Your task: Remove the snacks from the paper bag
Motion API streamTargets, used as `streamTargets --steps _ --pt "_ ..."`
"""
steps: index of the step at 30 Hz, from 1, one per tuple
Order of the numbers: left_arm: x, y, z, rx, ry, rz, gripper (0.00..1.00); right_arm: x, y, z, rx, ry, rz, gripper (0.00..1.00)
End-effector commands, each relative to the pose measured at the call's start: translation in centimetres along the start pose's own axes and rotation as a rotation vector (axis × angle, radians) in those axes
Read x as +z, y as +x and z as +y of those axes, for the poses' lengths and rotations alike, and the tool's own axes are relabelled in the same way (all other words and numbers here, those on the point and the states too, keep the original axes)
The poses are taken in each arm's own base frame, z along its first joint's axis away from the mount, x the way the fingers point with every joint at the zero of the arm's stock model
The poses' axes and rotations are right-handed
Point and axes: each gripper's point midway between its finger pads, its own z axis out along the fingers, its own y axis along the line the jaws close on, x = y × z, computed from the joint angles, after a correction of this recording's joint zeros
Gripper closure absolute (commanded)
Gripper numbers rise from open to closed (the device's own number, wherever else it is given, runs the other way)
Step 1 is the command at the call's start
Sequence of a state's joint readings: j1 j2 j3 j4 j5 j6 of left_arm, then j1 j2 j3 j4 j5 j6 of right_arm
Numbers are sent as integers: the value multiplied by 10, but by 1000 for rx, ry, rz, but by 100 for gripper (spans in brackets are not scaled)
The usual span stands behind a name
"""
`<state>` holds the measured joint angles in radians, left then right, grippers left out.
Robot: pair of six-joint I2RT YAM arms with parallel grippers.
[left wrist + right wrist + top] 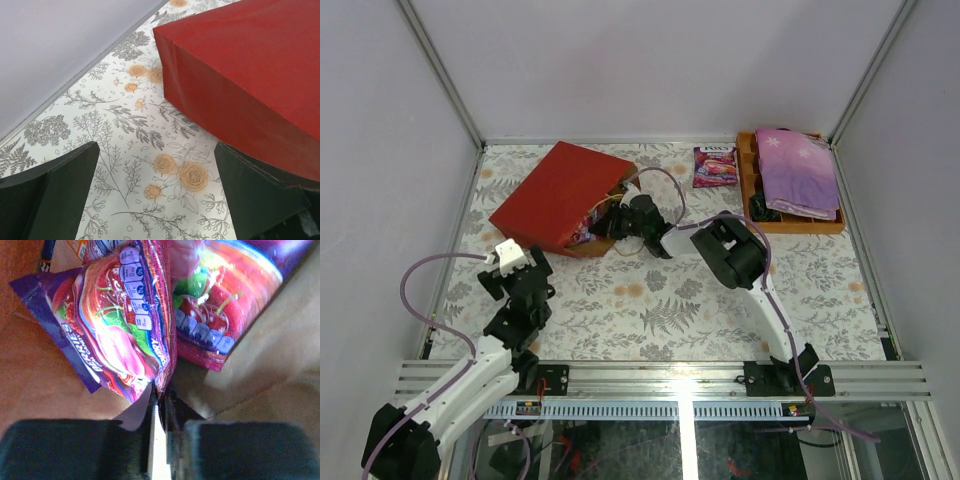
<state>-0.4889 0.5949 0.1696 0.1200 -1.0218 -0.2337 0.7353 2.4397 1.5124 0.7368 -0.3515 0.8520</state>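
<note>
Floral table (720, 300) from above: the red paper bag (555, 195) lies on its side, far left, with a loose purple pouch (714, 166) lying apart. Left wrist: left tool (157, 165) gapes wide, empty, beside the bag. Right wrist: right tool (160, 405), inside the bag, pinches the edge of a berry pouch (115, 330).

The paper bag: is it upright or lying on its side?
Lying on its side: the paper bag shows its broad red face upward, and its mouth opens sideways.
</note>
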Motion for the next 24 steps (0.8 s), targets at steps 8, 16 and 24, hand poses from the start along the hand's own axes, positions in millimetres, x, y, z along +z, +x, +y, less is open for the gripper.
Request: streamTargets --steps 8,16,24 --pt "0 -4 42 -66 -368 -40 0 -78 -12 58 -97 -30 -59 100" --pt "-10 -7 35 -80 -329 -83 0 -176 -5 45 -183 155 -113 100" --pt "-14 -14 -12 -127 -23 -4 0 -268 -23 -15 -146 384 -249 100"
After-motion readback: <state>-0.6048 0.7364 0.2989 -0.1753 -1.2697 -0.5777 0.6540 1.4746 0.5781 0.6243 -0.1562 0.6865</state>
